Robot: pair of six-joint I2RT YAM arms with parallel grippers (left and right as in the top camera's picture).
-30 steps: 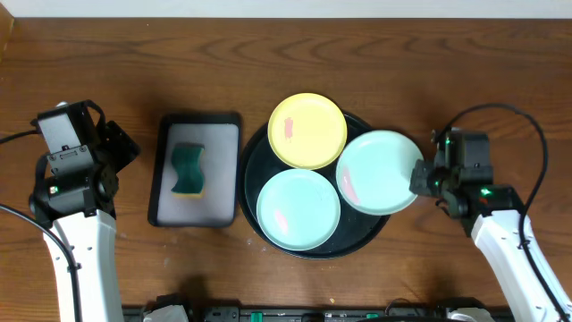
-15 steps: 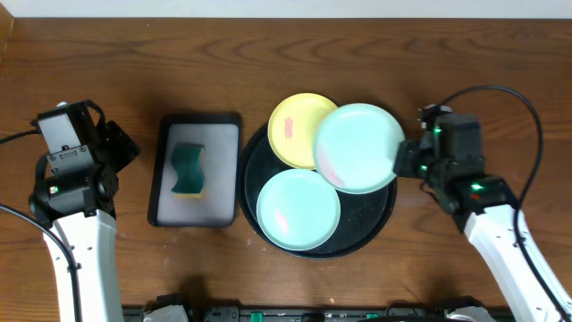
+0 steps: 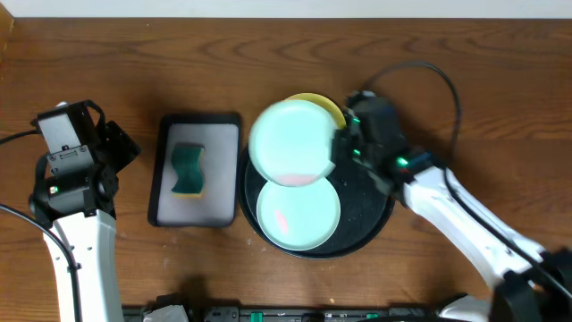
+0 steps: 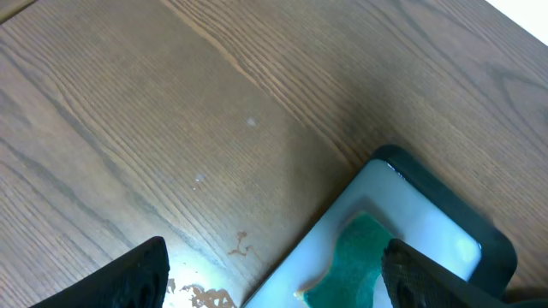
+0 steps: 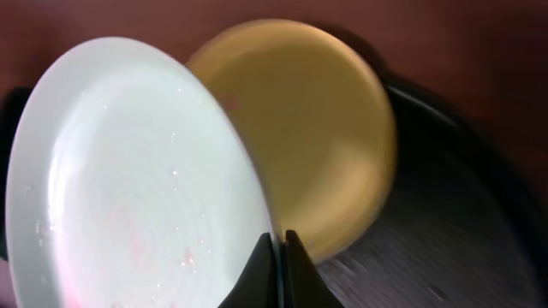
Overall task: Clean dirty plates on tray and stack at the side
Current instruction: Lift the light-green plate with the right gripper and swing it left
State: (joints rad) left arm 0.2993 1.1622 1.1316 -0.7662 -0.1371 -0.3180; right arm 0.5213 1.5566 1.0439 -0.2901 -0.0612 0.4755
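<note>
The held pale mint green round plastic plate point(image 3: 290, 143) covers most of the pale yellow round plastic plate point(image 3: 329, 105), leaving a crescent at 2 o'clock. In the left wrist view the green sponge point(image 4: 355, 265) and rectangular black tray point(image 4: 462, 218) run off the bottom edge.

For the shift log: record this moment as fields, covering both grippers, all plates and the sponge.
left gripper: open, empty, near the small tray
right gripper: shut on rim of held green plate
held green plate: lifted over round tray, pink smear, covers most of yellow plate
other green plate: flat on round tray, pink smear
sponge: in small tray
</note>
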